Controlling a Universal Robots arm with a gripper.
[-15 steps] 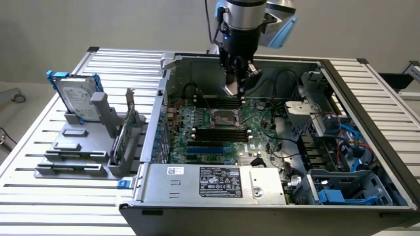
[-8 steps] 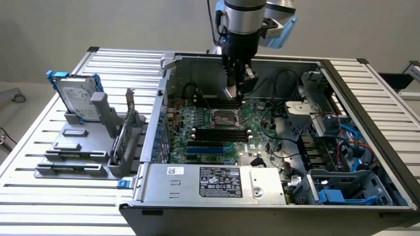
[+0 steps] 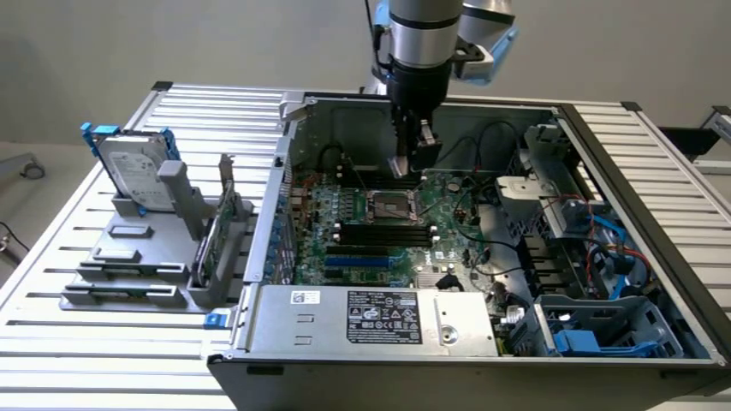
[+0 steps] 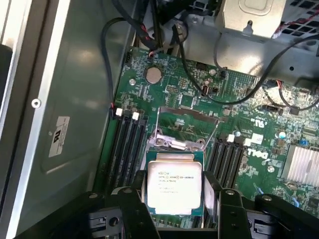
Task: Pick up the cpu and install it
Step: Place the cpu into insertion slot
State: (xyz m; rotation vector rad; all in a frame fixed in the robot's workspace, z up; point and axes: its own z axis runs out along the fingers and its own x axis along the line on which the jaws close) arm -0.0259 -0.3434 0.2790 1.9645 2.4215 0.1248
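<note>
The cpu sits clamped between the gripper's wide-set fingers. This looks like the carry step, with the socket just ahead of the fingertips, and seating calls for square, gentle alignment.

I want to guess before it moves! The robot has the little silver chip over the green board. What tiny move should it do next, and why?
Probably ease the cpu across until it sits squarely over the socket. The jaws look shut on the cpu above the motherboard, and most of the socket's frame shows beyond the chip's edge, so it seems not lined up yet.
</note>
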